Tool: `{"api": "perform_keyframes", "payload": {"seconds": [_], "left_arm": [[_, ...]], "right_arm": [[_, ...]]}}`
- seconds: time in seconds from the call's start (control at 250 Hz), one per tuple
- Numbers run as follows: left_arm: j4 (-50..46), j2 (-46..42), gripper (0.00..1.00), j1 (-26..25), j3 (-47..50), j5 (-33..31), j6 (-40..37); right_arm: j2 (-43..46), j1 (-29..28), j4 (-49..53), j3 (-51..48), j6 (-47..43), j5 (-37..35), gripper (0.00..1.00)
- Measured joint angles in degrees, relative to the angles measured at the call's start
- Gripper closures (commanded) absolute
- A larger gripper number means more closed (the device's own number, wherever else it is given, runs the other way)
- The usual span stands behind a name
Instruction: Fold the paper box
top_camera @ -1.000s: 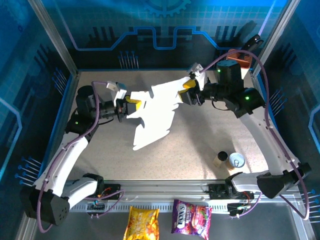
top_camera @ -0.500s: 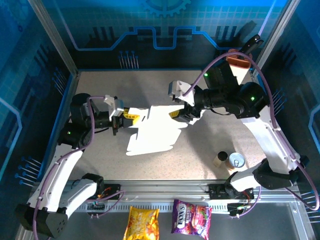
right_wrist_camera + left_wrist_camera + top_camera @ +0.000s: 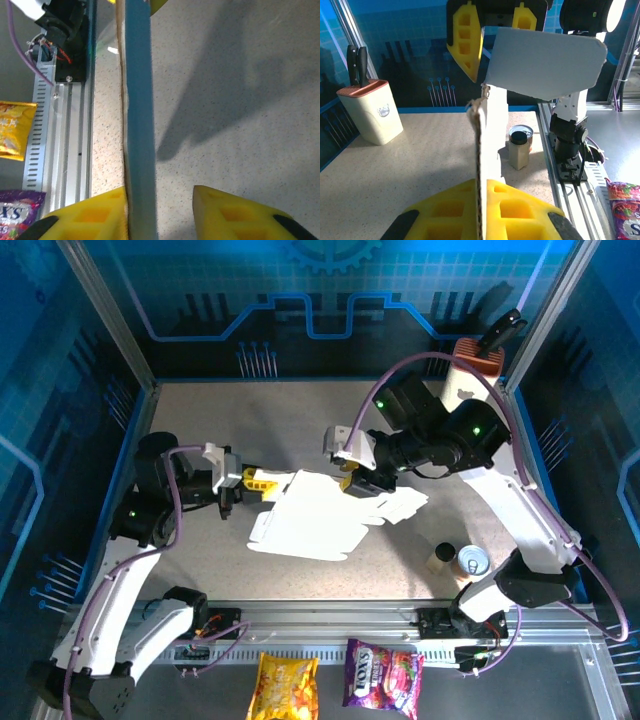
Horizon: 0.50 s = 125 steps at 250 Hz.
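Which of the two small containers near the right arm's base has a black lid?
The beige jar, the one nearer the paper box. The can beside it has a shiny silver top instead.

Bare table (image 3: 250,410) behind the paper box (image 3: 310,525), jar (image 3: 441,558) and can (image 3: 472,561) crowding near right, knife block (image 3: 472,358) perhaps blocking far corner.

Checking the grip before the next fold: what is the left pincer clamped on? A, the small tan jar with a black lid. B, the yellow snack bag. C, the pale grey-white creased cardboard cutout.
C: in the left wrist view, the thin edge of the pale grey-white creased cardboard cutout is pinched between the closed yellow fingers of the left pincer.
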State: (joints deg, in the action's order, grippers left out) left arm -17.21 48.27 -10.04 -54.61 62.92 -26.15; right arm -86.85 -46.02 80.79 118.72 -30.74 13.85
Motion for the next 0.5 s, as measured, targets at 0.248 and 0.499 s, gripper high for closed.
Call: {"api": "perform_keyframes", "payload": {"seconds": [0.248, 0.499], "left_arm": [[-0.17, -0.07, 1.0, 0.0, 0.46, 0.17, -1.03], [-0.17, -0.07, 1.0, 0.0, 0.46, 0.2, -1.03]], "right_arm": [[0.04, -0.85, 1.33, -1.7, 0.42, 0.04, 0.78], [0.04, -0.85, 1.95, -1.75, 1.05, 0.07, 0.92]]}}
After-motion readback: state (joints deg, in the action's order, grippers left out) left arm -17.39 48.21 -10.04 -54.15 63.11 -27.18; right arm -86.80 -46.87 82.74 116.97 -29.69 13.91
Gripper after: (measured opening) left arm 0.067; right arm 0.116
